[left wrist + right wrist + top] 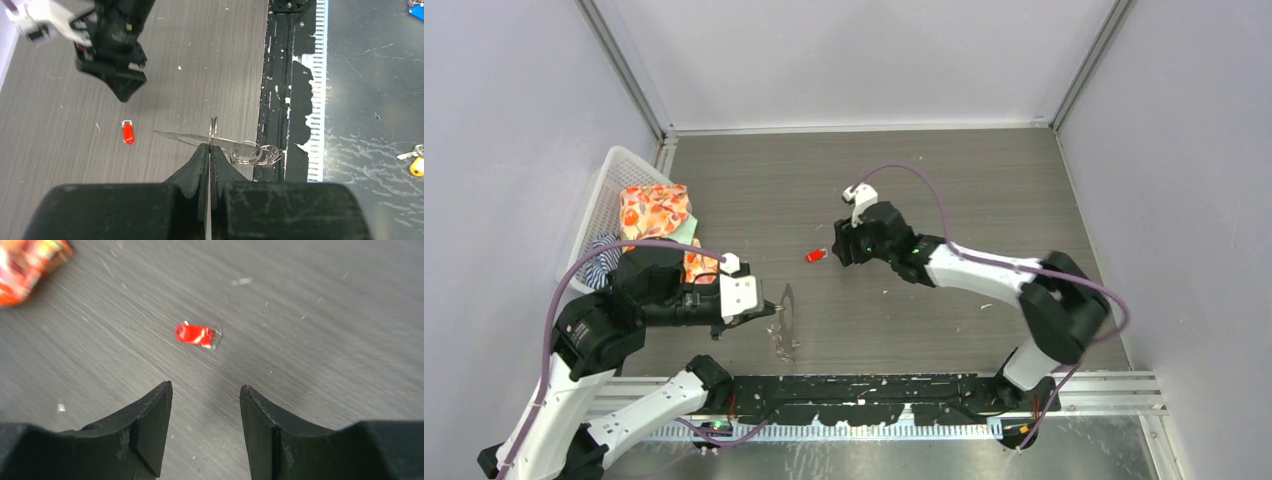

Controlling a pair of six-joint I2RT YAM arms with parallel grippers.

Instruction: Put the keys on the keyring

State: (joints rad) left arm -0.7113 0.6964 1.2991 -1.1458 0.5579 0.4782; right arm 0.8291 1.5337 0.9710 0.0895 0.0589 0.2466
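Red-headed key [194,334] lies flat on the grey table [984,190], alone, just ahead of the right gripper [206,390]; jaws set wide, nothing between them, key untouched. Left gripper [209,151] pinched tight on the wire of the keyring [787,320], holding it on edge near the table's front, well apart from the key. Step in hand, by my reading: picking up the key; threading not begun. Next move calls for a low, centred close across the small plastic head, then a carry to the ring. Hard to make out: ring seen edge-on in both views that show it, so its split cannot be found; small silver rings [255,152] bunch together, count unclear; hole in the key's head too small to tell
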